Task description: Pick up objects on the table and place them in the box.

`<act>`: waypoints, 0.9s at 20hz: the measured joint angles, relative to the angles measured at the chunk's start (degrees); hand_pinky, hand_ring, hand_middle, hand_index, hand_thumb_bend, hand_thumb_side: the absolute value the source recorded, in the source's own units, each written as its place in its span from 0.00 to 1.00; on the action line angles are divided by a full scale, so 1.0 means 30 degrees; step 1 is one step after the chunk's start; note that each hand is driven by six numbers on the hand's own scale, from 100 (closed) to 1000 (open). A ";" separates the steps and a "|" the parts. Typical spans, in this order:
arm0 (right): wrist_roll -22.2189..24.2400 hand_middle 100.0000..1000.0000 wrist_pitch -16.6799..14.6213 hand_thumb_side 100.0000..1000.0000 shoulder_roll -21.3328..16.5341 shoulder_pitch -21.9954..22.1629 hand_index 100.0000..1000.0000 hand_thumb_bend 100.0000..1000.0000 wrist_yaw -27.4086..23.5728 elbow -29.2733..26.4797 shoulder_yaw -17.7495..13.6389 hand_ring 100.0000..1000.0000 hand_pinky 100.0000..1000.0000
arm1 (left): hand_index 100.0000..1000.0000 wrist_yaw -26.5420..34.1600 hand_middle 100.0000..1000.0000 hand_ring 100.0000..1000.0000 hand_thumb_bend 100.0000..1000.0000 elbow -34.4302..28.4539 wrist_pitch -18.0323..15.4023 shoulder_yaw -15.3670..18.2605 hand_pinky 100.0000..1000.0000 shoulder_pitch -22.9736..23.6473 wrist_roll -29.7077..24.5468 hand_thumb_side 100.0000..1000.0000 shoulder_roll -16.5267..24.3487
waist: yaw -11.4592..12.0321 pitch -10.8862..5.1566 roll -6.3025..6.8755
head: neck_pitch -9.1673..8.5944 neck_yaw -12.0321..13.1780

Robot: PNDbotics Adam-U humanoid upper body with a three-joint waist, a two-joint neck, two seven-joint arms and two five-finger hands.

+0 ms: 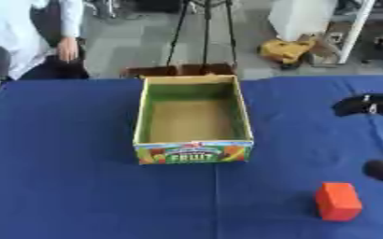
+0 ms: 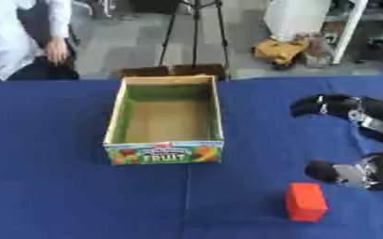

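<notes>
The red block (image 2: 306, 201) lies on the blue tablecloth (image 1: 64, 177), toward the near right part of the table. It rests flat, nothing touching it, and it sits well apart from the box, nearer to the viewer and to the right of it.

The cardboard fruit box (image 1: 192, 152) stands open-topped at the table's middle, its printed "FRUIT" panel facing the near edge. Its interior shows a bare brown floor and green inner walls.

The right hand (image 2: 342, 172) enters from the right edge and hovers just beyond and to the right of the red block, near it but not touching. Its thumb and fingers are spread wide into an open arc: one dark digit reaches out far from the block, another points leftward close above the block. Nothing is held between them.

The left hand appears only partly, at the left edge of the left eye view.

Beyond the far table edge stands a black tripod (image 1: 204, 32) on grey floor.
</notes>
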 measured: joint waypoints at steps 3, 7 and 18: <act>0.0556 0.91 0.0045 0.66 0.0000 -0.0002 1.00 0.30 0.0534 0.0000 0.0049 0.98 0.98 | 1.00 0.0001 0.88 0.92 0.25 0.0000 0.0021 0.0000 0.93 0.0005 0.0050 1.00 -0.0103 | 0.0000 0.0077 0.0000 | 0.0105 -0.0017; 0.1182 0.91 0.0037 0.68 0.0000 -0.0003 1.00 0.36 0.0846 0.0000 0.0113 0.99 0.98 | 1.00 0.0002 0.88 0.92 0.25 0.0000 0.0025 0.0000 0.92 0.0005 0.0055 1.00 -0.0134 | -0.0008 0.0114 0.0000 | 0.0299 -0.0011; 0.2448 0.91 -0.0309 0.73 -0.0027 0.0433 1.00 0.53 0.1637 0.0000 0.0479 0.99 0.98 | 1.00 0.0004 0.88 0.92 0.24 0.0000 0.0133 0.0000 0.92 0.0074 0.0260 1.00 -0.0155 | -0.0111 0.0239 0.0000 | 0.1501 0.0772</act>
